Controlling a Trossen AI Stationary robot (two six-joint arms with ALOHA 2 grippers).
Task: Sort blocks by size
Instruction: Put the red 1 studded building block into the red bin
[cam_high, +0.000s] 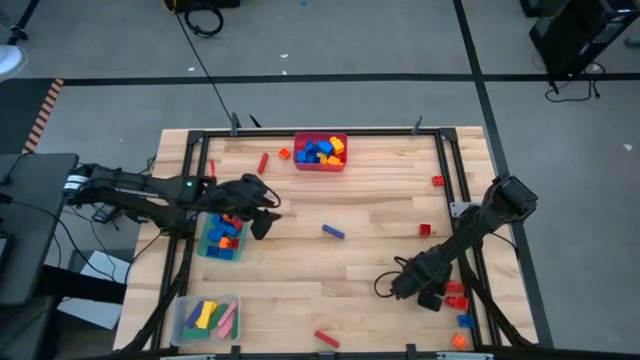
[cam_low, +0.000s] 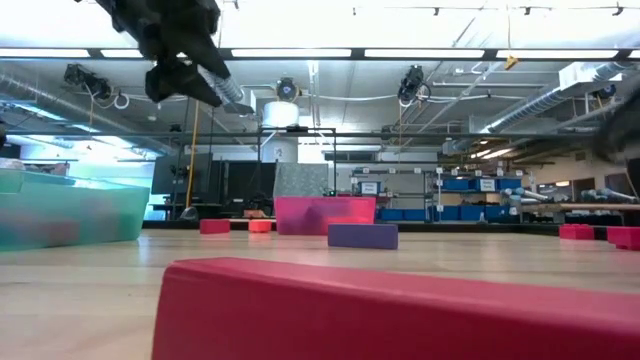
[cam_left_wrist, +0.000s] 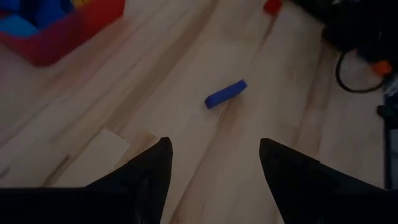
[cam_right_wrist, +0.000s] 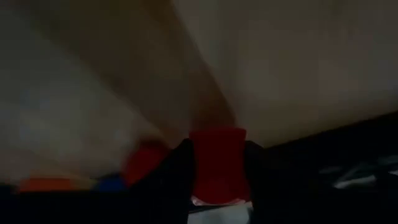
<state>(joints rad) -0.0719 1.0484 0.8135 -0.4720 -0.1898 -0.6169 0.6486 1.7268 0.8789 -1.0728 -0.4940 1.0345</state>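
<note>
A blue bar block (cam_high: 333, 231) lies loose at the table's middle; it also shows in the left wrist view (cam_left_wrist: 226, 93). My left gripper (cam_high: 262, 218) is open and empty. It hangs high above the table beside the green bin (cam_high: 220, 237) and shows in the low view (cam_low: 185, 75). My right gripper (cam_high: 430, 297) is low at the near right, shut on a small red block (cam_right_wrist: 217, 163). Other loose blocks (cam_high: 457, 300) in red, blue and orange lie just beside it. My right gripper pinches the small red block by two opposite sides (cam_right_wrist: 198, 165) between its two fingers. The block fills the gap between the fingers. Whether it rests on the table or is lifted does not show.
A red bin (cam_high: 320, 152) with blue and yellow blocks stands at the far edge. A clear bin (cam_high: 207, 318) with long bars stands at the near left. Loose red blocks lie at the far left (cam_high: 263, 163), the right (cam_high: 425, 230) and the near edge (cam_high: 326, 339). A black frame (cam_high: 450, 170) borders the table.
</note>
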